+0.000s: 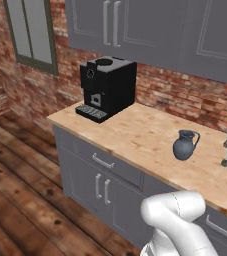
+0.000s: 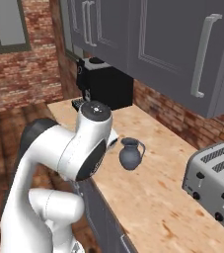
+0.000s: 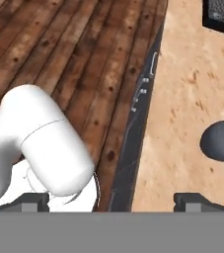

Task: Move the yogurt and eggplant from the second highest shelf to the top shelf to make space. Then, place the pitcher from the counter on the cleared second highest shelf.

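While the pitcher (image 1: 185, 145) stands untouched on the bench (image 1: 140, 140), its placement remains undone; the tool (image 3: 111, 200) is held released.

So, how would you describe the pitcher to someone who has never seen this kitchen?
Find the long light-wood countertop below the grey wall cabinets. On it stand a black coffee machine at one end and a silver toaster toward the other. Between them stands the dark blue-grey bulbous pitcher, alone: the only small rounded item, with a narrow neck and a side handle.
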You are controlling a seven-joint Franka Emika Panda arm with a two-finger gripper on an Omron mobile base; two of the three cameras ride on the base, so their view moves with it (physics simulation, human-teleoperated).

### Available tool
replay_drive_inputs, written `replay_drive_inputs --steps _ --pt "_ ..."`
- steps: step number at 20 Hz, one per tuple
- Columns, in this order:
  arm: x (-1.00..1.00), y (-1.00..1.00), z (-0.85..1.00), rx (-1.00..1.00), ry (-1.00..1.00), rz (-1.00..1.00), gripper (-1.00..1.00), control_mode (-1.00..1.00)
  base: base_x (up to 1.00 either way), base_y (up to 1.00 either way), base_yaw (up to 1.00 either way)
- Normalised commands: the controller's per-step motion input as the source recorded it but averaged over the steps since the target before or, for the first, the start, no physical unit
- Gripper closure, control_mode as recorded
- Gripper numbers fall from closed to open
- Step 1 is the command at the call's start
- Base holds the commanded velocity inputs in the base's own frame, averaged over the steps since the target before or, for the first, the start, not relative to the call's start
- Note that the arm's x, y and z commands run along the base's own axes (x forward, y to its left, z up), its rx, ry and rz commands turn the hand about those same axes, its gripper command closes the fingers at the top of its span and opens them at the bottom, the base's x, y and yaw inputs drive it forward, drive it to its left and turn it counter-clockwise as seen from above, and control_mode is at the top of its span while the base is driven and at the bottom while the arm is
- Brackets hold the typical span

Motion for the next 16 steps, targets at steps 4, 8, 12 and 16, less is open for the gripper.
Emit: replay_drive_inputs --steps 4,8,12,16 --pt "0.21 -0.71 -0.49 -0.14 -0.01 0.35 -1.00 -1.00 0.00 0.00 0.00" --pt "0.24 -0.50 -0.75 -0.10 -0.11 0.29 -1.00 -1.00 0.00 0.00 0.00" --pt "0.25 -0.21 -0.72 -0.01 -0.26 0.12 -1.00 -1.00 0.00 0.00 0.00" --pt "0.33 -0.01 -0.24 0.04 -0.21 0.00 -1.00 -1.00 0.00 0.00 0.00"
